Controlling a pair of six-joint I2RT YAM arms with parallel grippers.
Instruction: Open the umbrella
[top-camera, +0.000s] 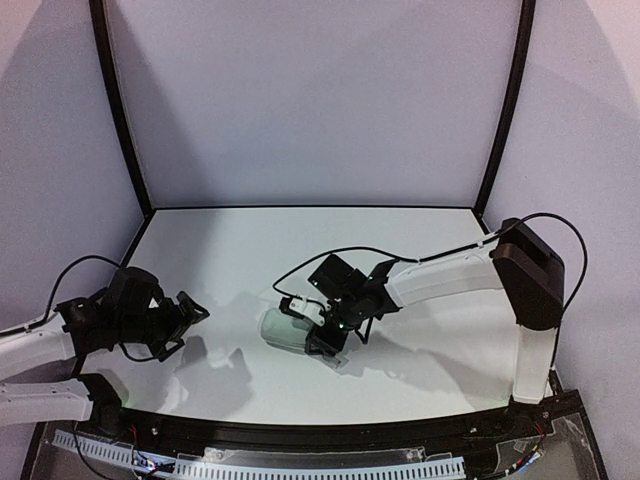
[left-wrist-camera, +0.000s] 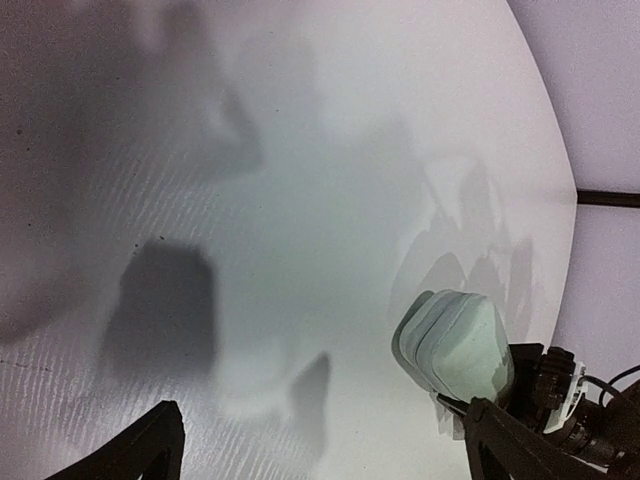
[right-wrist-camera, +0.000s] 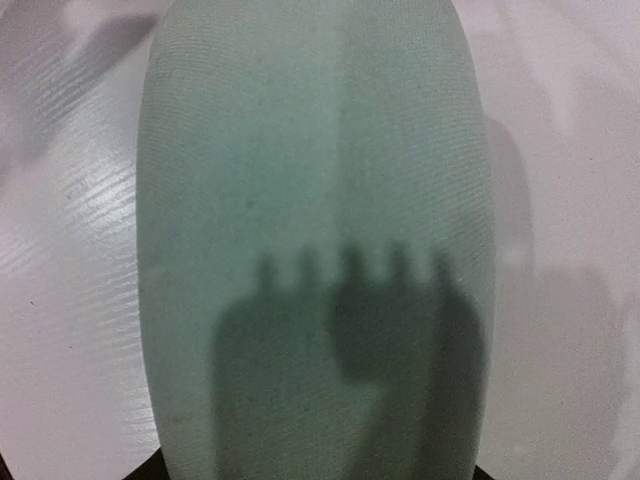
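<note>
The right arm reaches leftward, the right gripper straddling a pale mint-green rounded-oblong fabric case near centre; whether it pinches, I cannot tell. The umbrella itself is hidden. The left gripper hovers spread, near left.

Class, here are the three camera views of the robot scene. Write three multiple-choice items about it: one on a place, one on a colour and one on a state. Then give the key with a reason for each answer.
1. Where is the oblong case?
A. leaning on the back wall
B. on the table, at the right pincer
C. stacked on a box

2. What colour is the case?
A. pale green
B. red
C. black

3. The left pincer is
A. shut on the case
B. shut on a cable
C. open and empty

Key:
1. B, as the top view shows it lying on the table at that pincer.
2. A, as every view shows pale green fabric.
3. C, as the left wrist view shows it spread wide, with only table between.
</note>
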